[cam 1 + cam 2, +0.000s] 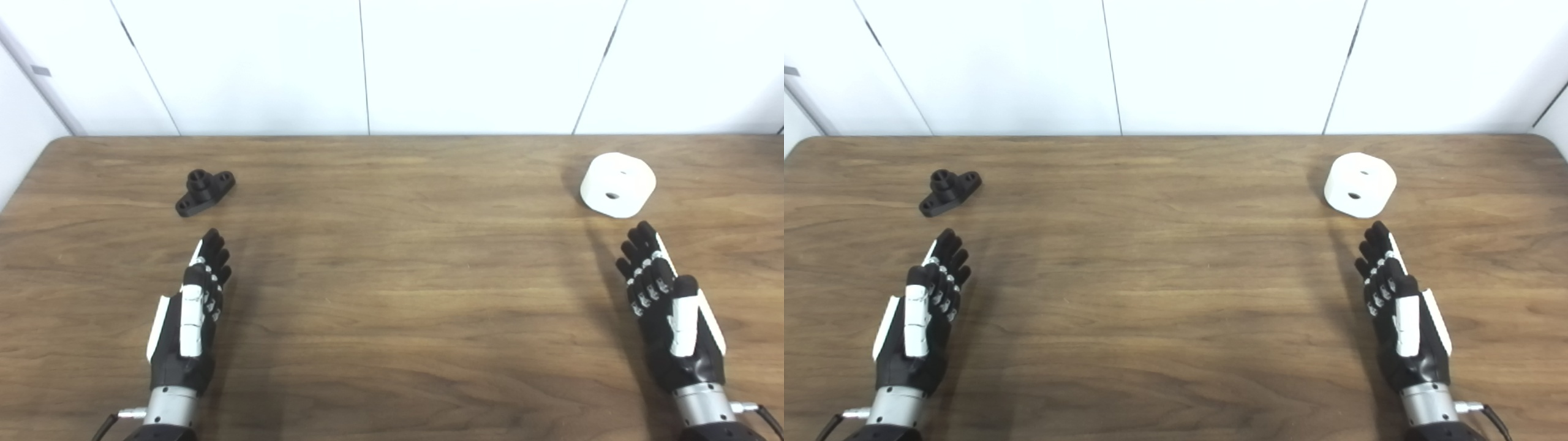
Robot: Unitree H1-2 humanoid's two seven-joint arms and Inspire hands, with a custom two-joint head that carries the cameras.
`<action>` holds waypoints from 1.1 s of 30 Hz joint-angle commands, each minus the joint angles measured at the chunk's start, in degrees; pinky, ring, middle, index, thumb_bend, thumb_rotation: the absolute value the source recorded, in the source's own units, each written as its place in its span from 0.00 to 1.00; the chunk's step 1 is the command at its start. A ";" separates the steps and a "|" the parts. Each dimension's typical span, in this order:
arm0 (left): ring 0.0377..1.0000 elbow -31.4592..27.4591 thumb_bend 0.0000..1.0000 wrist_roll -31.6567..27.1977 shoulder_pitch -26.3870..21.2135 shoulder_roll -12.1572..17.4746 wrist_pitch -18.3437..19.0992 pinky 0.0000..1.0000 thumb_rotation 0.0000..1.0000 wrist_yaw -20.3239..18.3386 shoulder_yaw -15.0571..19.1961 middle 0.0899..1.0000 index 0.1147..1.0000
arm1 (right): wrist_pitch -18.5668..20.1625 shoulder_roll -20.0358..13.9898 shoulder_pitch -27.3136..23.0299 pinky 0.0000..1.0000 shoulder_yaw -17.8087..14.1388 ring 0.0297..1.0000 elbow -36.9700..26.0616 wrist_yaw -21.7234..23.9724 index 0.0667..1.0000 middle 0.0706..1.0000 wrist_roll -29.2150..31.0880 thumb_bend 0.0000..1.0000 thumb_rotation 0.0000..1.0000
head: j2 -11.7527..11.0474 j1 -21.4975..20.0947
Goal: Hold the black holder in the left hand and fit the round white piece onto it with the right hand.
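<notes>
In the left eye view, the black holder (205, 192) lies near the far left corner of the surface (392, 294), just past the left hand (191, 318), which is flat, spread and empty. It is small and could slip from a loose grab. In the right eye view, the round white piece (1360, 184) sits near the far right corner, close beyond the spread, empty right hand (1399, 318). A bump could roll it away.

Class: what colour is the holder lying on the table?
Black holder; clearest in the left eye view.
</notes>
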 commanded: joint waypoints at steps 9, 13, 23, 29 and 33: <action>0.99 0.02 0.66 1.50 0.17 -1.30 -3.19 1.00 0.93 0.67 -1.15 0.99 0.98 | -4.90 -1.96 -0.43 1.00 -0.47 1.00 2.81 2.58 1.00 1.00 1.33 0.70 1.00 | -2.85 4.19; 0.98 0.71 0.63 2.47 0.13 -1.71 -4.21 1.00 0.94 1.01 -1.65 0.98 0.98 | -5.11 -2.44 -0.53 1.00 -0.54 1.00 3.84 2.90 1.00 1.00 2.11 0.71 1.00 | -3.81 5.57; 1.00 1.23 0.64 3.54 0.37 -2.90 -4.19 1.00 0.93 2.53 -3.54 0.98 0.99 | -5.43 -3.58 -0.51 1.00 -1.02 1.00 5.54 3.69 1.00 1.00 3.25 0.75 1.00 | -5.70 8.88; 1.00 1.08 0.65 4.63 0.56 -2.94 -4.17 1.00 0.94 3.36 -4.63 0.99 0.99 | -6.11 -4.03 -0.55 1.00 -1.10 1.00 6.08 4.19 1.00 1.00 3.37 0.77 1.00 | -5.97 9.63; 1.00 1.62 0.66 5.36 0.46 -2.86 -4.29 1.00 0.94 4.07 -4.94 0.98 0.99 | -7.19 -4.06 -0.92 1.00 -1.10 1.00 7.27 4.91 1.00 1.00 3.91 0.78 1.00 | -6.54 9.32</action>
